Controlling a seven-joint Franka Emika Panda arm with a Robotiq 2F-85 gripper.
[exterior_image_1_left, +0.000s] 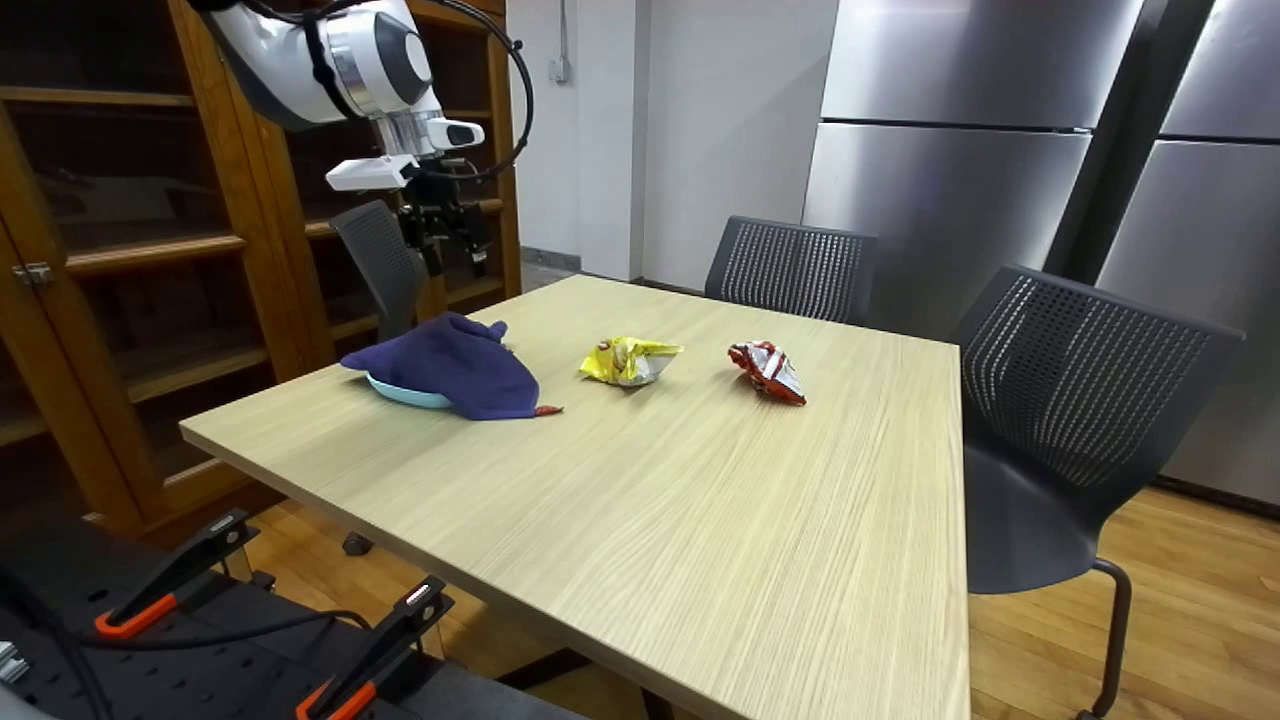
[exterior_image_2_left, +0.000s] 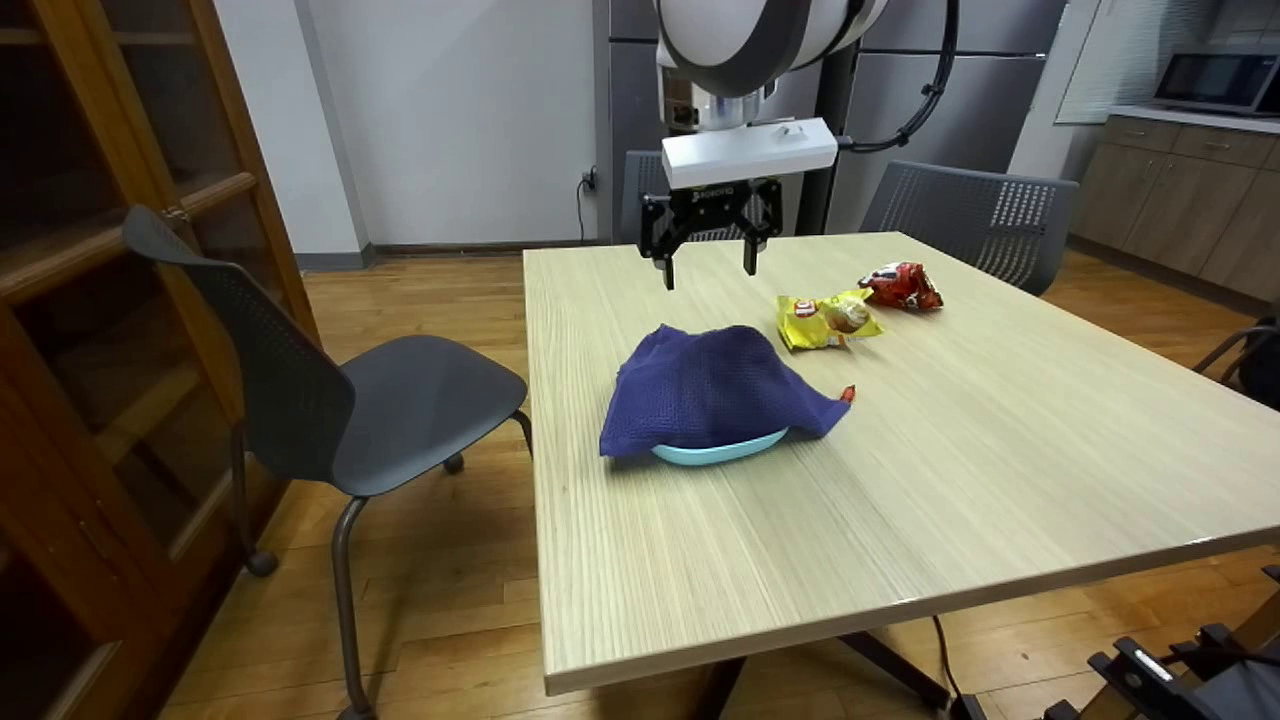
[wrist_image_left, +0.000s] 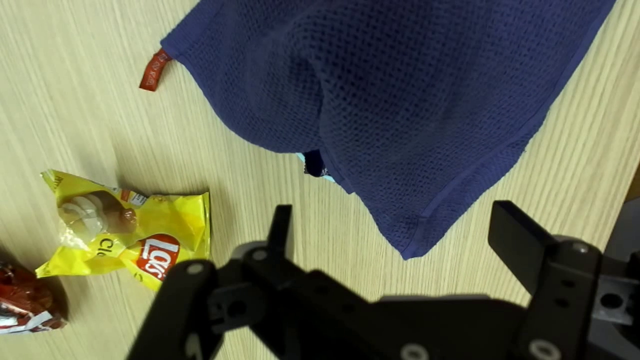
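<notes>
Navy cloth (exterior_image_2_left: 710, 395) below; arm (exterior_image_1_left: 370, 65) raised over table (exterior_image_1_left: 720, 500), fingers (wrist_image_left: 520, 242) pointing down, spread apart.

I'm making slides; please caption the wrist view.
Open, empty gripper above a table with a navy cloth, a yellow Lay's bag and a cropped red packet.

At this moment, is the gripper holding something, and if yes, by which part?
Nothing is held: the gripper is open, with a gap between it and the dark blue cloth.
</notes>
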